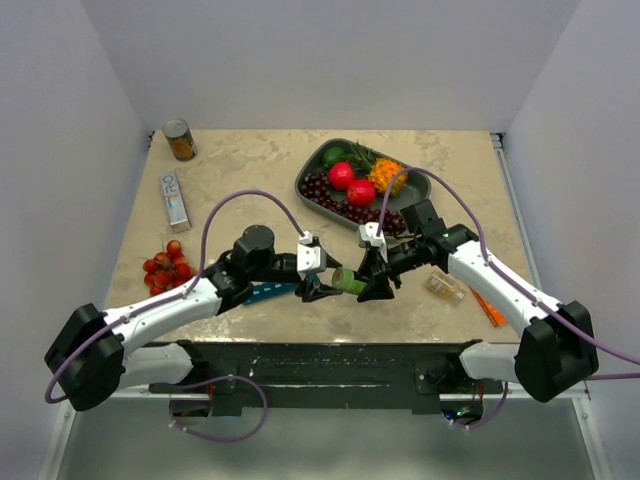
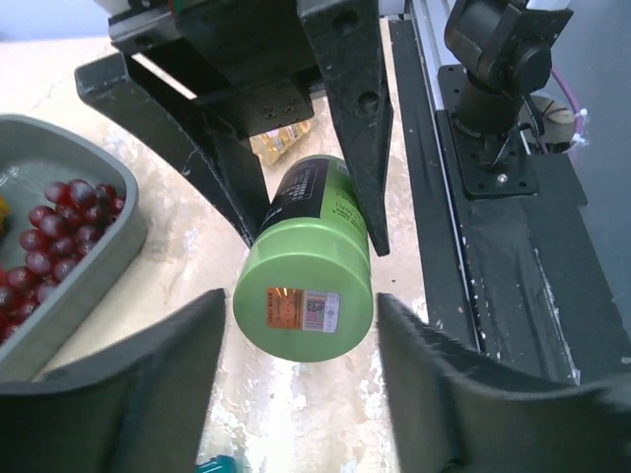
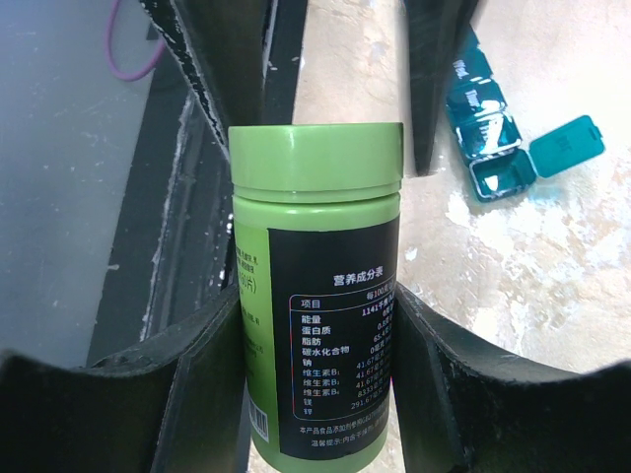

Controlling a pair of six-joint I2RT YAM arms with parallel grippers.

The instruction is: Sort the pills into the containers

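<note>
Your right gripper (image 1: pixel 378 284) pinches the green bottle (image 3: pixel 317 177) by its body and holds it lying above the table (image 1: pixel 260 170), with the lid (image 2: pixel 296 340) toward the left arm. I think this is so the lid can be unscrewed. Your left gripper (image 2: pixel 301 298) stands spread on both sides of the lid; I cannot tell if it touches yet. The pill box (image 3: pixel 491 123) lies under the left arm, one flap open. The fruit tray (image 2: pixel 123 232) is near, but nothing blocks the lid.
</note>
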